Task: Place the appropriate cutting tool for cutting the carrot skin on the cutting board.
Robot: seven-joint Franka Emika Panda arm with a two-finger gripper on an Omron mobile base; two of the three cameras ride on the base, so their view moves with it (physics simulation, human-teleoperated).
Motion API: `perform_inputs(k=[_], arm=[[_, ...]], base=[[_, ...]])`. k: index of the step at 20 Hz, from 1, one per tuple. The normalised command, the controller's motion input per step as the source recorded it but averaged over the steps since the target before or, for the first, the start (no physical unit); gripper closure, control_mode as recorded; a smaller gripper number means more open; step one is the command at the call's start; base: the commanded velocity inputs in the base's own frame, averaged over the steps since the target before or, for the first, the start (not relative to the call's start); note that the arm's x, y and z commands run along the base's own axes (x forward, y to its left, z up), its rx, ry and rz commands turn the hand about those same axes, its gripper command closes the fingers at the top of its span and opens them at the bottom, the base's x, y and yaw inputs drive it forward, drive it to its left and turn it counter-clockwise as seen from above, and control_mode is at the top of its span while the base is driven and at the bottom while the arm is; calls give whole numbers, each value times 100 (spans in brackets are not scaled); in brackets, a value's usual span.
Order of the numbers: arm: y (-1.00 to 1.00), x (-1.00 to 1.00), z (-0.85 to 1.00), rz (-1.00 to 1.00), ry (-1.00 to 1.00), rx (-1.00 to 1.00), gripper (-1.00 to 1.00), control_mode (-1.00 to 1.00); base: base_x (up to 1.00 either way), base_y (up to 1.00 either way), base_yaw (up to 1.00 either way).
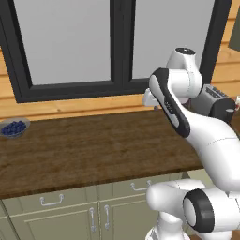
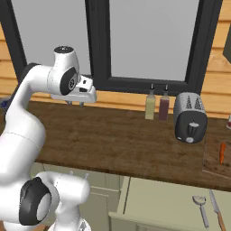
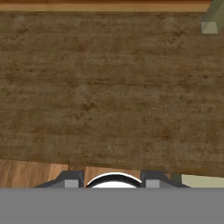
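A metal peeler (image 2: 200, 209) with a loop head lies in an open drawer (image 2: 158, 205) under the counter at the lower right, next to a knife (image 2: 216, 208). An orange carrot (image 2: 222, 153) rests on the wooden cutting board (image 2: 210, 162) at the counter's right end. My gripper (image 2: 75, 103) hangs over the left part of the wooden counter (image 3: 109, 87), far from the drawer and the board. In the hand view its fingertips (image 3: 72, 180) stand apart, open, with bare counter wood beyond them.
A silver toaster (image 2: 190, 116) and two bottles (image 2: 150, 104) stand at the back of the counter between my gripper and the board. A bowl of blueberries (image 1: 14, 127) sits at the counter's far left. A dark-framed window (image 1: 112, 42) rises behind.
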Motion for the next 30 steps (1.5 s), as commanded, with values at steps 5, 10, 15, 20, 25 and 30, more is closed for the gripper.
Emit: perform_inputs(k=[5,10,15,20,25,30], arm=[[-63,-65,-3,2,-10,3,-100,-100],[-100,-90,-11,0,-3,8,-100,-100],[-100,-82,-28,-1,1,5,-100,-100],[-100,-85,-61,-1,1,0,-100,-100],[-100,-47,-38,0,8,0,-100,-100],[-100,-1,-30,-1,23,1,-100,-100]], base=[[0,0,0],[0,0,0],[0,0,0],[0,0,0],[0,0,0],[0,0,0]])
